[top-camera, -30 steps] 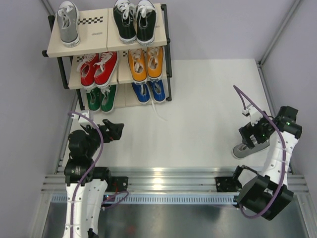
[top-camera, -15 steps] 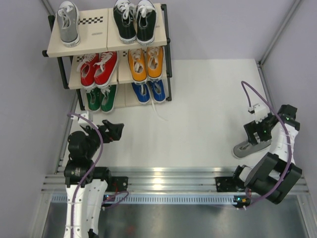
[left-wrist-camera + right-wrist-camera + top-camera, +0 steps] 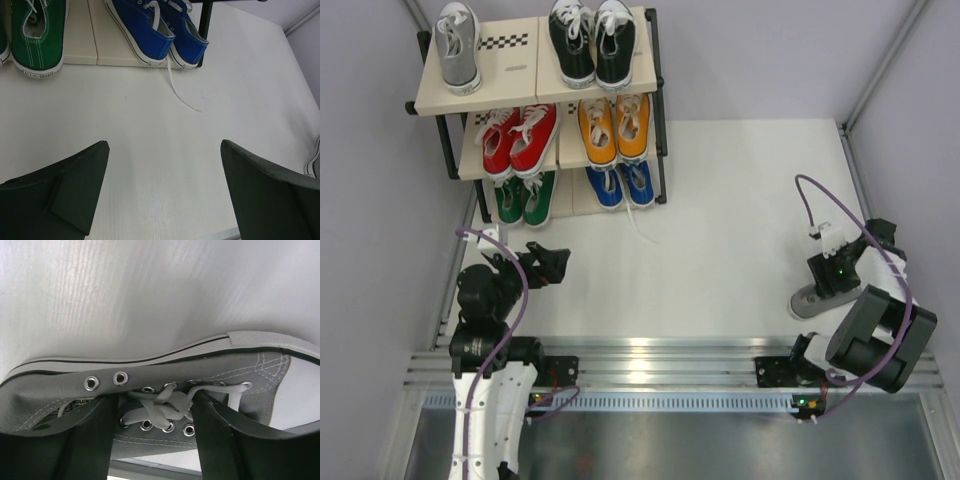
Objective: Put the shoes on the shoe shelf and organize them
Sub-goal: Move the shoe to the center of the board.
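The shoe shelf (image 3: 520,62) stands at the far left. Its top board holds one grey shoe (image 3: 458,45) and a black pair (image 3: 592,40). Red (image 3: 520,138) and orange (image 3: 614,128) pairs fill the middle tier, green (image 3: 525,198) and blue (image 3: 622,185) the bottom. A second grey shoe (image 3: 810,302) lies on the table at the near right. My right gripper (image 3: 832,282) is down over it. In the right wrist view that gripper (image 3: 155,410) straddles the laced part of this grey shoe (image 3: 200,367), jaws partly narrowed. My left gripper (image 3: 555,262) hangs open over bare table (image 3: 164,145).
A loose white lace (image 3: 182,97) trails from the blue pair (image 3: 160,30) onto the table. A metal rail (image 3: 660,365) runs along the near edge between the arm bases. Walls close in on the left and right sides.
My right wrist has swung in and settled over the grey shoe, and its jaws have narrowed around the laces. The left arm has not moved.
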Tool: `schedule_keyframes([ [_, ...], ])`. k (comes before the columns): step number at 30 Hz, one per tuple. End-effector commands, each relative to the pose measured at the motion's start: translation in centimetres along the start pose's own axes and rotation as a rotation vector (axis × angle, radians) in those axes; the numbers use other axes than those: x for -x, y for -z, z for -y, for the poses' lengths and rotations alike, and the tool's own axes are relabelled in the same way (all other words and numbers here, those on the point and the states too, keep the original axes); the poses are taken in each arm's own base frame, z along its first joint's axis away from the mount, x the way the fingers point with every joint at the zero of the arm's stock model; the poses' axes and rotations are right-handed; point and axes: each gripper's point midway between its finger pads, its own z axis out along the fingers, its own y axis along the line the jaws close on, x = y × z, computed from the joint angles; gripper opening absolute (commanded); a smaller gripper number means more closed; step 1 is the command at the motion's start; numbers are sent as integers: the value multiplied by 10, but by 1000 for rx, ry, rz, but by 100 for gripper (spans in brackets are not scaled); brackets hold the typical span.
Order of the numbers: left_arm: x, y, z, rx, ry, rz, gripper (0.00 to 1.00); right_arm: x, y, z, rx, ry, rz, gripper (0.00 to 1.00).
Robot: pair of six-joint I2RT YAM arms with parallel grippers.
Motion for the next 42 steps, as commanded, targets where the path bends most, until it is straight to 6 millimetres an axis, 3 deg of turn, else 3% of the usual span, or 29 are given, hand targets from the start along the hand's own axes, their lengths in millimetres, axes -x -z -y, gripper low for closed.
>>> schedule_keyframes([
  [1, 9, -2, 5, -21, -18, 28, 98, 14, -7, 39, -163, 82, 36, 54],
  [3, 9, -2, 5, -22, -18, 27, 99, 16, -2, 35, -140, 111, 45, 51],
  [6, 9, -2, 5, -21, -18, 28, 98, 28, 2, 16, -34, 187, 94, 38],
  [10, 9, -2, 5, -22, -18, 29, 98, 44, 2, -9, 59, 306, 124, 18],
  [12, 9, -2, 4, -19, -17, 31, 98, 48, 1, -20, 85, 370, 133, 0],
  [18, 9, -2, 4, -20, -17, 30, 98, 81, 18, -67, 182, 563, 251, 0],
  [27, 6, -4, 4, -21, -12, 12, 98, 170, 62, -168, 375, 742, 535, 0],
  [28, 6, -5, 4, -22, -11, 7, 98, 175, 63, -186, 407, 781, 545, 0],
  [33, 1, -6, 9, -44, -14, -17, 98, 195, 50, -221, 443, 825, 506, 0],
  [36, 0, -7, 9, -45, -14, -19, 98, 196, 46, -224, 439, 805, 490, 13],
  [37, 0, -7, 9, -46, -13, -20, 98, 196, 46, -223, 432, 790, 485, 26],
  [39, 0, -7, 9, -48, -13, -24, 98, 197, 48, -216, 395, 775, 473, 41],
  [42, -2, -9, 9, -49, -10, -37, 98, 198, 61, -208, 348, 733, 484, 55],
])
